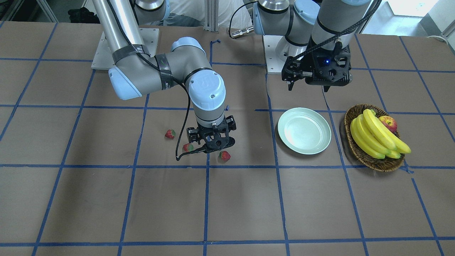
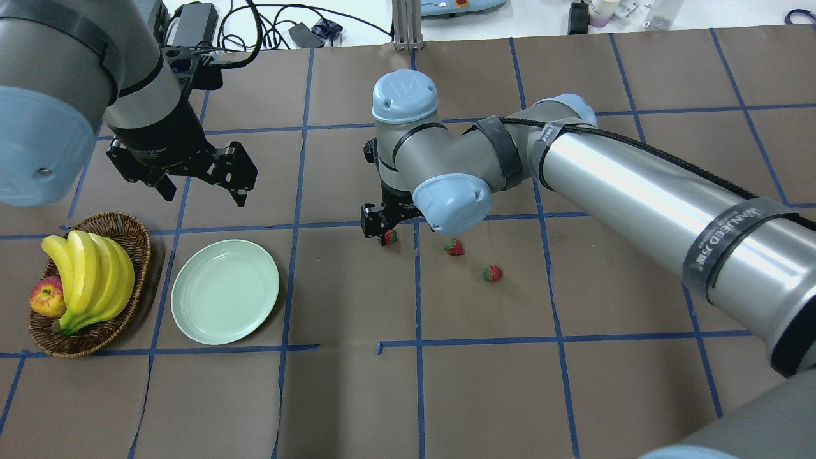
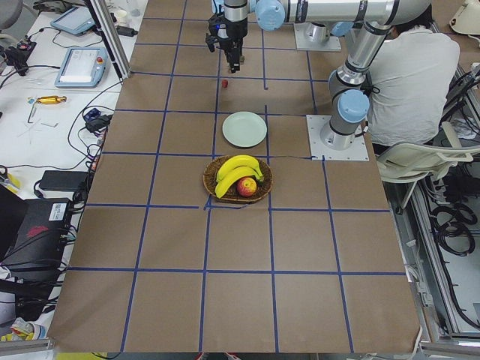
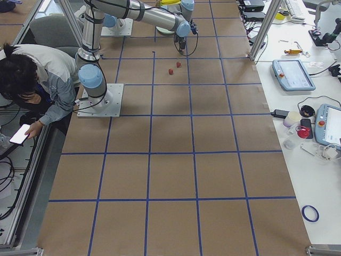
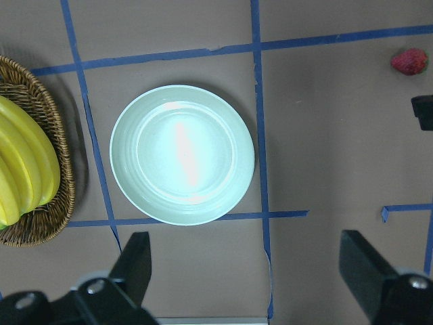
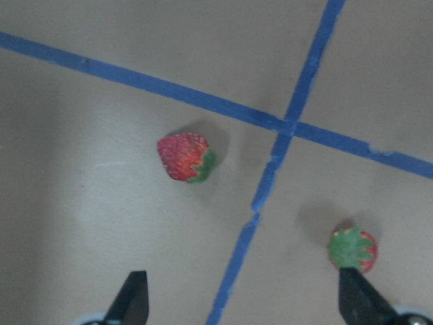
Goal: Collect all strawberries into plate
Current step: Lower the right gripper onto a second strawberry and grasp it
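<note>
Three small red strawberries lie on the brown table: one [image 2: 391, 237] right under my right gripper [image 2: 382, 224], one [image 2: 454, 247] beside it, and one [image 2: 492, 274] further right. In the right wrist view two strawberries show, one [image 6: 184, 157] ahead of the open fingers [image 6: 132, 301] and one [image 6: 352, 249] close to the right finger. My right gripper [image 1: 212, 144] is open, empty and low over the table. The pale green plate [image 2: 225, 291] is empty. My left gripper [image 2: 204, 188] hovers open and empty beyond the plate [image 5: 183, 154].
A woven basket [image 2: 137, 255] with bananas [image 2: 89, 277] and an apple [image 2: 46, 298] stands left of the plate. Blue tape lines cross the table. A person sits by the robot's base in the side views.
</note>
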